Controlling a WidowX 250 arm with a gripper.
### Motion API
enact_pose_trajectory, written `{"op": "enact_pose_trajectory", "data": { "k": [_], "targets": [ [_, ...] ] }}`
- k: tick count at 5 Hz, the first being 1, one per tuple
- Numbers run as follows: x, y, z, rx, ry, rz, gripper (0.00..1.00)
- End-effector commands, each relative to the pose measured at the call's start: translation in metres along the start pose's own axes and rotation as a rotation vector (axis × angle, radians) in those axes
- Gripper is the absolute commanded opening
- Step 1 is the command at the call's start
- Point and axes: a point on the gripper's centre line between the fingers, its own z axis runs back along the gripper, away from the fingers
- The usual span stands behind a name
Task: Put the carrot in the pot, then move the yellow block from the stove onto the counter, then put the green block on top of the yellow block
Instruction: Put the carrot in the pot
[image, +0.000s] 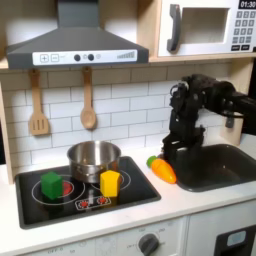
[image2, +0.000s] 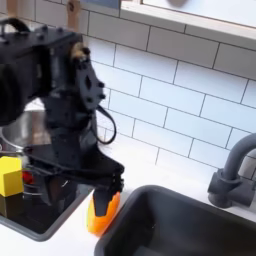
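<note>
Across the cream counter (image: 200, 205), largest first: the black stove (image: 140, 187) fills the counter's left part in the first exterior view, the dark sink (image: 225, 165) its right end. Steel pot (image: 93, 157) sits at the stove's back edge, empty as far as visible. Green block (image: 51, 184) near the stove's left front, yellow block (image: 110, 183) near its front middle, well apart from each other. Carrot (image: 161, 168) lies on the counter strip between the stove's right edge and the sink, nothing done on the task yet.

Key relation: the gripper (image: 172, 149) hangs beside the carrot, well above the counter, not yet over it, pointing down. Carrot's long axis runs from the leafy end toward the back wall to the tip toward the counter's front edge, slightly toward the sink. In the second exterior view the gripper (image2: 103, 192) overlaps the carrot (image2: 102, 213); contact unclear. Fingers are fully open, holding nothing. Next move probably a short shift over the carrot, then a drop, fingers across the carrot's width.
</note>
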Motion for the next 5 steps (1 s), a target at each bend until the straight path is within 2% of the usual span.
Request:
{"op": "enact_pose_trajectory", "data": {
  "k": [1, 3, 5],
  "targets": [
    [0.029, -0.012, -0.006, -0.020, 0.004, 0.003, 1.00],
    [0.053, -0.010, -0.019, -0.013, 0.014, 0.027, 1.00],
    [0.050, -0.004, -0.031, -0.002, 0.038, 0.032, 1.00]
  ]
}}
